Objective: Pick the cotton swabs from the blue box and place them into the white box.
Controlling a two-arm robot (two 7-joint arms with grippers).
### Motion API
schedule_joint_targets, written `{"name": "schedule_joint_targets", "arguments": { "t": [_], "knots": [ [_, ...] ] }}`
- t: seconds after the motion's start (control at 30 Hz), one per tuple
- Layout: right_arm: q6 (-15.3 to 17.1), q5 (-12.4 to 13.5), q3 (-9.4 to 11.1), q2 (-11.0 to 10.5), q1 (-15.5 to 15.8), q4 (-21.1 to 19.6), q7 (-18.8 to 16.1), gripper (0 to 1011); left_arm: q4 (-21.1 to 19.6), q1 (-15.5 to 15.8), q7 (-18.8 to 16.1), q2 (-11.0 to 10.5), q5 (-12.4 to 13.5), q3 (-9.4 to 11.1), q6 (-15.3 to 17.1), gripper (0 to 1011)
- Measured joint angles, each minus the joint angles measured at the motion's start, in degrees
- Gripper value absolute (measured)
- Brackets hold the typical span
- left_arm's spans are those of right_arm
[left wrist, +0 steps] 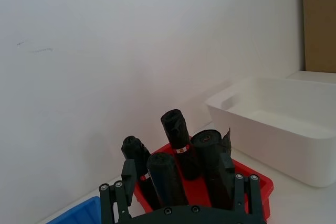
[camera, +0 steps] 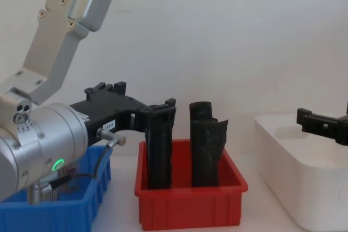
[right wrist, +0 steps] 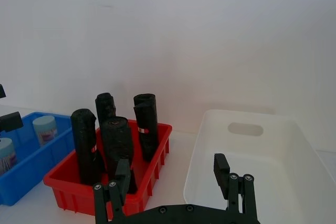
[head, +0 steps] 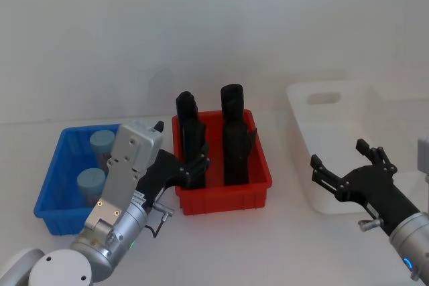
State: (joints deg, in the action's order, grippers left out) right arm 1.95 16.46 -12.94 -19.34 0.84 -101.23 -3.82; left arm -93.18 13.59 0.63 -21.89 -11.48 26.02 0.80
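Two cotton swabs jars with pale blue lids (head: 102, 143) (head: 90, 181) stand in the blue box (head: 55, 165) at the left; the right wrist view shows them too (right wrist: 44, 128) (right wrist: 4, 153). The white box (head: 303, 108) sits at the right. My left gripper (head: 181, 147) hangs open between the blue box and the red bin, just right of the jars, holding nothing. Its fingers (left wrist: 126, 176) frame the black packs in the left wrist view. My right gripper (head: 338, 153) is open and empty over the white box's near left corner, seen also in the chest view (camera: 326, 120).
A red bin (head: 221, 199) stands between the two boxes with several tall black packs (head: 232, 135) upright in it. A white wall rises close behind the table. Bare tabletop lies in front of the bins.
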Motion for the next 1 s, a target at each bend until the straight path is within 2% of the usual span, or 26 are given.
{"name": "schedule_joint_targets", "arguments": {
  "t": [1.0],
  "knots": [
    [0.0,0.0,0.0,0.0,0.0,0.0,0.0,1002,0.0,0.0,0.0,0.0,0.0,0.0,0.0,1000]
  ]
}}
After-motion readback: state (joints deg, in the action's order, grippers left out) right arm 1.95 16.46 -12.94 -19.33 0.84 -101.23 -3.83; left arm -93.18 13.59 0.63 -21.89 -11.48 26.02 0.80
